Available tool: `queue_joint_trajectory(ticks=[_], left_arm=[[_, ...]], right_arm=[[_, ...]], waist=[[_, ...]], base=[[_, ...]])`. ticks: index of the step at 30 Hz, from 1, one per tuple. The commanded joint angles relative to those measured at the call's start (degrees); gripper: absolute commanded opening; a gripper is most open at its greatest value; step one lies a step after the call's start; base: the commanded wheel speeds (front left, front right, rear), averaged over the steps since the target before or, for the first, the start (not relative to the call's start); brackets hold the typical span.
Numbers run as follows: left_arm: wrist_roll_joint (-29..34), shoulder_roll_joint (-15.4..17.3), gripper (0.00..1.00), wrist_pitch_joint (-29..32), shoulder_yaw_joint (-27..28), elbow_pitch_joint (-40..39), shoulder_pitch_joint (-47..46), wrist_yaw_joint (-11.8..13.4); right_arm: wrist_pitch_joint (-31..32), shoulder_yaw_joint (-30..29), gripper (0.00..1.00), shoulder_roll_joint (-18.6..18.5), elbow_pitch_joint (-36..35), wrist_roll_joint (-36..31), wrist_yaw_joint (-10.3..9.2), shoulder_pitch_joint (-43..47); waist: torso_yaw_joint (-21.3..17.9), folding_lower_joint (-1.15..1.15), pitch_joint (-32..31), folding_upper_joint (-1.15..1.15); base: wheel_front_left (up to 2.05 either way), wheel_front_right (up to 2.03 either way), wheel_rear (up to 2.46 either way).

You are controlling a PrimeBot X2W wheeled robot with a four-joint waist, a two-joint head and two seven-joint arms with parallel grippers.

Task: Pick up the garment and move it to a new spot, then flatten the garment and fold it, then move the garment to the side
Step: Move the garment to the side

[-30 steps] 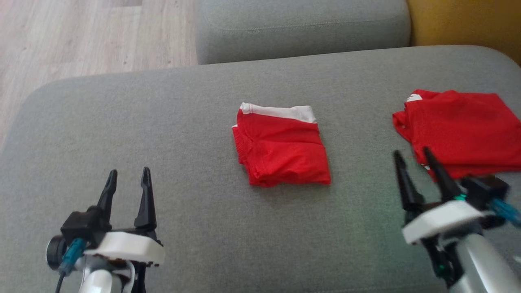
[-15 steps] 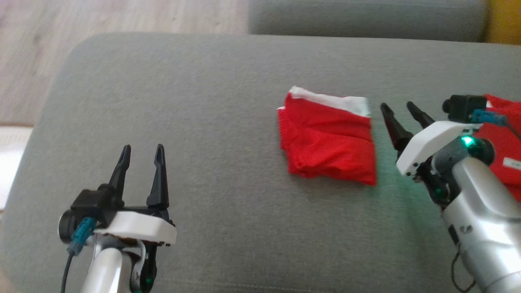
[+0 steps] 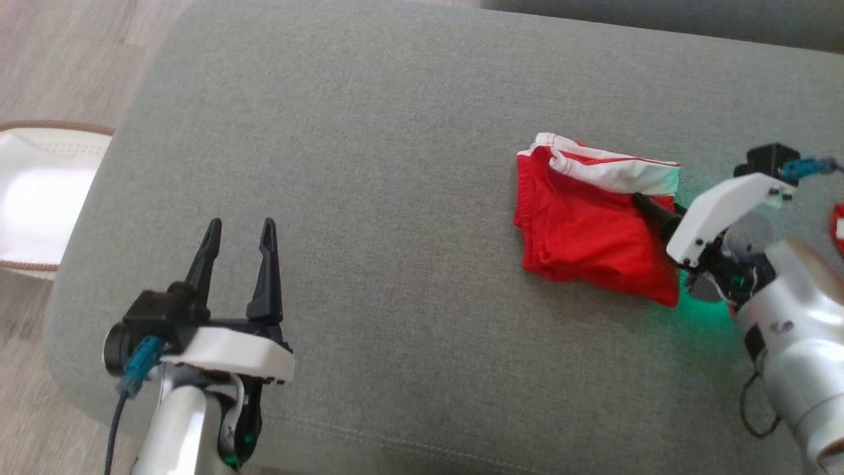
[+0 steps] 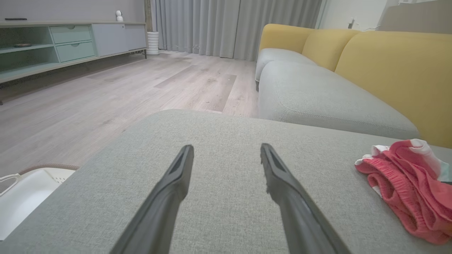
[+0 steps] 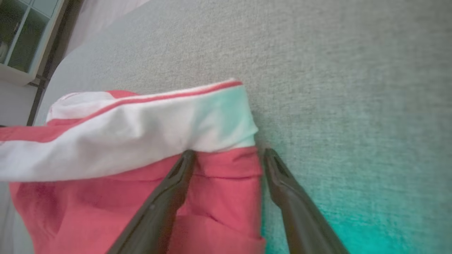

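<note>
The garment (image 3: 587, 231) is a folded red piece with a white band along its far edge, lying on the grey cushion (image 3: 395, 165). My right gripper (image 3: 649, 204) reaches in from the right and stands open at the garment's right edge. In the right wrist view the right gripper (image 5: 229, 152) has one finger resting on the red fabric (image 5: 88, 204) just below the white band (image 5: 141, 134), and the other finger at the fabric's edge. My left gripper (image 3: 239, 241) is open over bare cushion far to the left; the left wrist view shows the left gripper (image 4: 226, 147) and the garment (image 4: 406, 183) at the right.
A white basket (image 3: 33, 191) sits on the wooden floor off the cushion's left end. A sliver of another red cloth (image 3: 837, 227) shows at the right edge. A second grey seat (image 4: 317, 95) and yellow backrests (image 4: 388, 67) lie beyond.
The head camera has swung left and down. My right gripper has come in from the near right to the garment's right edge, and the white band has rumpled. The left gripper has shifted a little.
</note>
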Motion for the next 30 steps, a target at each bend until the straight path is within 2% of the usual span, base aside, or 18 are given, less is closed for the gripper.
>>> queue_joint_trajectory(ticks=[1,4,6,7,15,24,25,28,30], left_arm=[[0.24,0.19,1.00,-0.32,1.53,-1.59,-2.34,-0.22],[0.06,0.18,1.00,-0.32,1.05,-1.37,-2.53,-0.16],[-0.03,0.18,1.00,-0.32,0.84,-1.18,-2.51,-0.01],[-0.01,0.17,1.00,-0.32,0.83,-1.06,-2.45,0.03],[0.66,0.17,1.00,-0.32,0.80,-1.45,-2.30,-0.63],[0.91,0.16,1.00,-0.32,-2.47,-0.80,-2.56,-2.54],[0.91,0.16,1.00,-0.32,-2.47,-0.80,-2.56,-2.54],[0.15,0.16,1.00,-0.32,-5.98,-0.03,-3.46,-3.08],[-0.07,0.16,1.00,-0.32,-7.05,0.11,-3.73,-3.36]], right_arm=[[2.86,2.11,1.00,0.49,0.34,0.77,-0.04,0.15],[4.27,2.68,0.98,0.24,-0.01,2.89,-0.04,0.14],[3.81,3.27,0.16,0.18,-0.86,3.92,-0.04,0.27],[3.39,3.55,0.00,0.16,-1.29,4.42,-0.04,0.32],[-1.00,7.13,0.00,-1.22,-6.14,7.31,-0.04,-0.84],[-0.29,12.83,0.00,-3.54,-11.21,10.24,-0.04,-2.27],[-0.29,12.83,0.00,-3.54,-11.21,10.24,-0.04,-2.27],[-0.01,14.32,0.00,-4.45,-12.26,11.63,-0.04,-2.84],[-0.09,14.51,0.00,-4.70,-12.43,12.04,-0.04,-2.91]], waist=[[0.47,0.00,0.25,0.00],[0.75,0.00,0.37,0.00],[0.60,0.00,0.14,0.00],[0.41,0.00,-0.07,0.00],[-3.88,0.00,-2.98,0.00],[-14.15,0.00,-6.05,0.00],[-14.15,0.00,-6.05,0.00],[-19.04,0.00,-6.21,0.00],[-20.09,0.00,-6.15,0.00]], base=[[0.00,0.00,0.00],[0.00,0.00,0.00],[0.00,0.00,0.00],[0.00,0.00,0.00],[0.00,0.00,0.00],[0.00,0.00,0.00],[0.00,0.00,0.00],[0.00,0.00,0.00],[0.00,0.00,0.00]])
